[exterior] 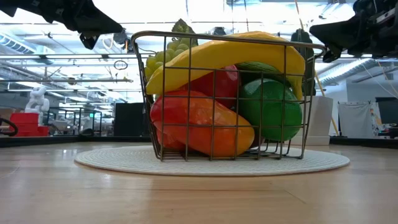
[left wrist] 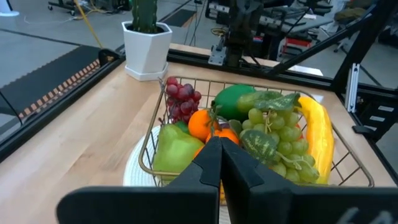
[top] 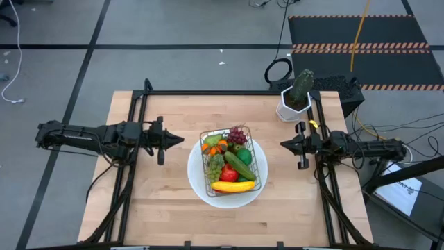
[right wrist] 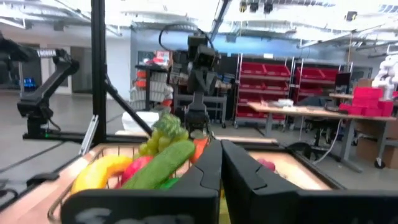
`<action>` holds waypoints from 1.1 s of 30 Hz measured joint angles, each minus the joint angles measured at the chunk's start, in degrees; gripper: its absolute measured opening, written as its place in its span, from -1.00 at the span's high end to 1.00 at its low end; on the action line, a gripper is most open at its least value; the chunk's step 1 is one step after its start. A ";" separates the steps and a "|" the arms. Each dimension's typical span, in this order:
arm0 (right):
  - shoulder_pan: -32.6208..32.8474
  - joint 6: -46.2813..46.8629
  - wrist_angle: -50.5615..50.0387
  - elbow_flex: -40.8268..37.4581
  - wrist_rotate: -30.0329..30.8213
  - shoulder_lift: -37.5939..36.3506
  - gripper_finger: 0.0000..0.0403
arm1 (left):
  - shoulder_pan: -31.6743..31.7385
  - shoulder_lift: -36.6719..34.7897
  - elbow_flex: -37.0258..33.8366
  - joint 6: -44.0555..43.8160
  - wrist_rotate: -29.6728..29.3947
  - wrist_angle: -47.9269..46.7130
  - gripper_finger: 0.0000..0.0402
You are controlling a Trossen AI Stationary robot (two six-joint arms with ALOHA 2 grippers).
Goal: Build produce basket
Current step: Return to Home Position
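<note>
The basket (top: 204,163), full of produce (top: 232,163), sits in the middle of the worktop (top: 152,201). Our left end effector (top: 177,141) is at its 9 o'clock and the right end effector (top: 284,144) at 3 o'clock. Both are pinched closed and hold nothing. We think the filling is done. Next, both arms just tuck back home.

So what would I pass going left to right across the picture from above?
Left arm → basket → right arm.

Overhead looks straight down; low sits level, close to the basket (exterior: 224,93); both wrist cameras face it from opposite sides.
</note>
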 joint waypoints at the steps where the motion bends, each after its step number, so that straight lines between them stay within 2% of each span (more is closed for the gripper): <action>1: 0.00 0.00 -1.48 -0.01 0.02 -1.01 1.00 | 0.00 0.00 0.00 0.06 0.00 0.38 0.98; 5: 0.00 -0.21 -5.44 -0.08 0.27 -4.81 1.00 | -0.02 0.02 0.00 0.26 0.02 0.97 0.99; 22: -0.04 -0.13 -16.91 -0.17 0.04 -4.54 1.00 | -0.02 0.00 0.00 0.63 0.02 0.80 0.97; 26: -0.05 -1.37 -17.48 -0.19 1.28 -4.07 1.00 | -0.02 -0.21 0.00 1.05 0.17 0.86 0.99; 33: -0.07 -3.12 -15.78 -0.19 -0.13 -3.99 1.00 | -1.29 -3.81 -0.68 3.50 0.13 0.63 0.99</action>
